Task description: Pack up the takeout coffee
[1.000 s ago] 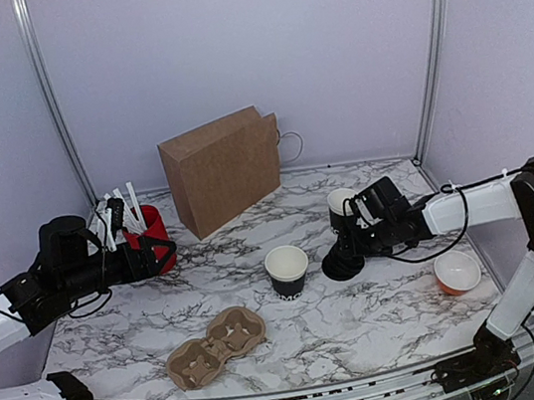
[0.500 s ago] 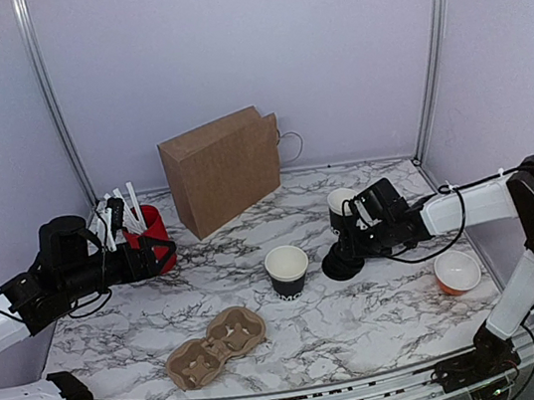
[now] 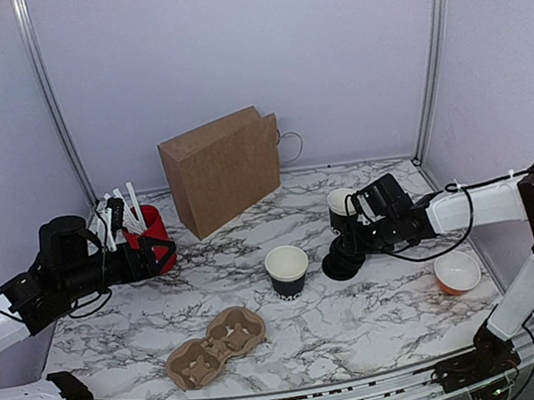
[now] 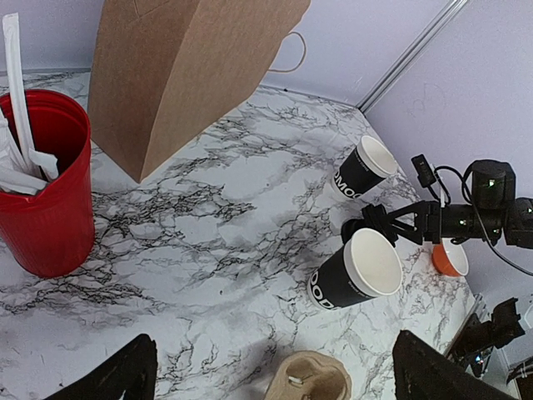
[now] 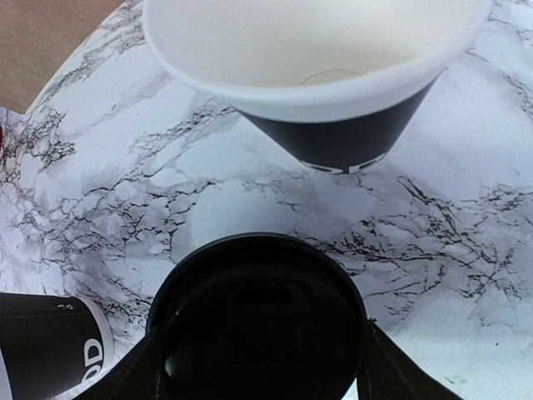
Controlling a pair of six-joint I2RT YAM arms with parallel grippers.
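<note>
Gripping step | right claw (image 3: 347, 251) pinched loose black lid, on worktop's (image 3: 385, 313) right half, near open black cup (image 3: 287, 268) | left claw (image 4: 275, 371) spread, empty | advice: needed light even squeeze, straight upright lift, clear of that cup, else lid could pop out.

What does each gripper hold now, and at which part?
Right gripper grips the black lid by its rim's opposite sides; left gripper holds nothing.

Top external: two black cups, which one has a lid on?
Neither; the right claw, right of centre, holds a loose lid. The centre cup and the rear cup behind the claw show open white insides.
</note>
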